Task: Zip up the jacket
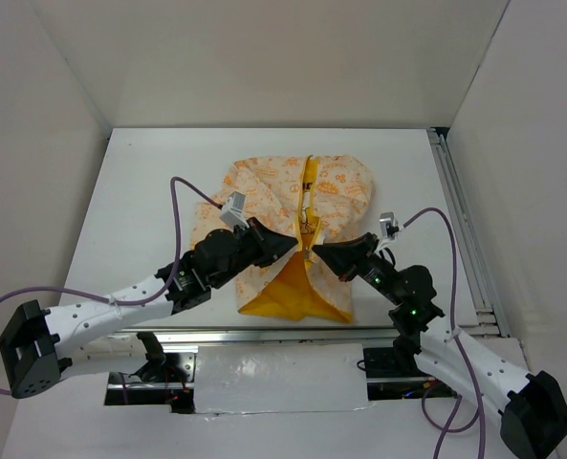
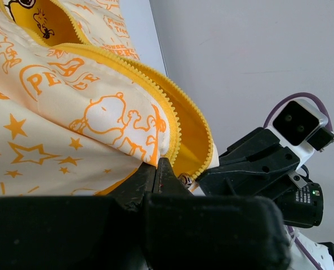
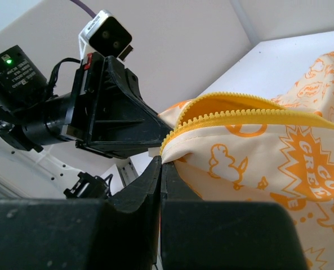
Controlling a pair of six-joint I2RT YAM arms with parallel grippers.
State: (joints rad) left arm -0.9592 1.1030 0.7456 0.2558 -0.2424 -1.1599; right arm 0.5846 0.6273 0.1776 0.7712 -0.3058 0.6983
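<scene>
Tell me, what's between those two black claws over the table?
Just the yellow zipper of the jacket. The left gripper and right gripper each pinch a front edge, tips nearly meeting; the top view shows it.

jacket [image 2: 48,121] print — "PE…", "GRE…" partly readable

Jacket [image 1: 264,191] is filling mid table [image 1: 149,182]; bare tabletop is running wide on its left, right and far side. Left gripper [image 1: 293,243] and right gripper [image 1: 317,252] are crowding the zipper gap, tips almost meeting (only the zipper is fitting between). Cables [image 1: 180,191] are arching up beside each. Rail [image 1: 460,220] is lining the right edge; walls [image 1: 264,57] are boxing three sides.
</scene>
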